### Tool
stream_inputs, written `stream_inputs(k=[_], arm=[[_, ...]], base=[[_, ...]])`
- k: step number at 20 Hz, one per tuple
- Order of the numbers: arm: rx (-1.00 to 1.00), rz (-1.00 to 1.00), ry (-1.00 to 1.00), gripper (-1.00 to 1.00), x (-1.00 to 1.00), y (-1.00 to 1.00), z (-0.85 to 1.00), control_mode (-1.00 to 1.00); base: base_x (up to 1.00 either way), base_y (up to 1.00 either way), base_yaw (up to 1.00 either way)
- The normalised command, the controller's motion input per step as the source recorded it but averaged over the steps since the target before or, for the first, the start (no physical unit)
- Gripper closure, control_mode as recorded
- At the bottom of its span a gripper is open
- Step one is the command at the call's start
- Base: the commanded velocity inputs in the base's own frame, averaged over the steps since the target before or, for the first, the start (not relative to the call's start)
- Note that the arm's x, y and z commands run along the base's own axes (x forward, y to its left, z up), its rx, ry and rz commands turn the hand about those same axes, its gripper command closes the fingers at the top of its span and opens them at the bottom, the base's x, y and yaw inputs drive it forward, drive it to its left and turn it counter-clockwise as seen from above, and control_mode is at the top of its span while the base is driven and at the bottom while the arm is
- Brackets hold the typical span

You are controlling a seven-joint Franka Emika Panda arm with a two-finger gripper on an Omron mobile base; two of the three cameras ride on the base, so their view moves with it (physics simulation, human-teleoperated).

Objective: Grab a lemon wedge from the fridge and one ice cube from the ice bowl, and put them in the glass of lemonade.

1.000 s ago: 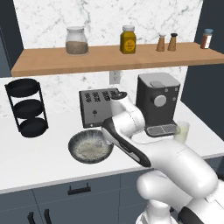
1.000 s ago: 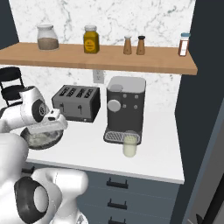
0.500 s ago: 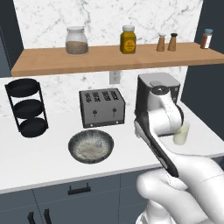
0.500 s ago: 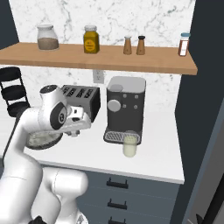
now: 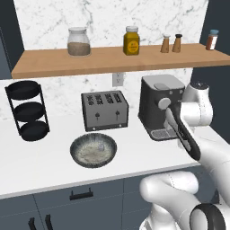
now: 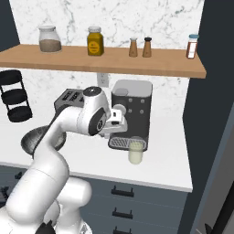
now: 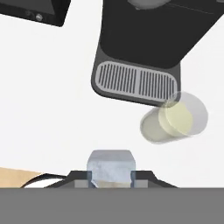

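We've got the gripper point(image 7: 111, 178) clamped on the ice cube point(image 7: 111, 165), up over the worktop point(image 7: 48, 109) near the glass of lemonade point(image 7: 174, 119), which sits just beside the coffee machine point(image 7: 151, 37).

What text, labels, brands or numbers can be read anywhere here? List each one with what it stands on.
None can be read.
Yellow jar on the shelf: a dark mark on its label, too blurred to read.
Coffee machine: small dots on the front, no legible writing.
Toaster: buttons and levers, no legible marks.
Spice bottle with a blue cap: no lettering can be made out.
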Motion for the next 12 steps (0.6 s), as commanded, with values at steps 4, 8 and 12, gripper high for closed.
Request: stream_inputs(k=[4, 8, 12], arm=[[0.1, 0.0, 0.1, 1.0, 0.59, -0.76, -0.11, -1.0], [0.01, 0.0, 0.02, 1.0, 0.17, -0.36, -0.2, -1.0], [0.0, 0.0, 0.0, 1.0, 0.0, -0.25, -0.06, -1.0]], base=[[0.0, 0.0, 0.0], [0.0, 0.0, 0.0], [0.0, 0.0, 0.0]])
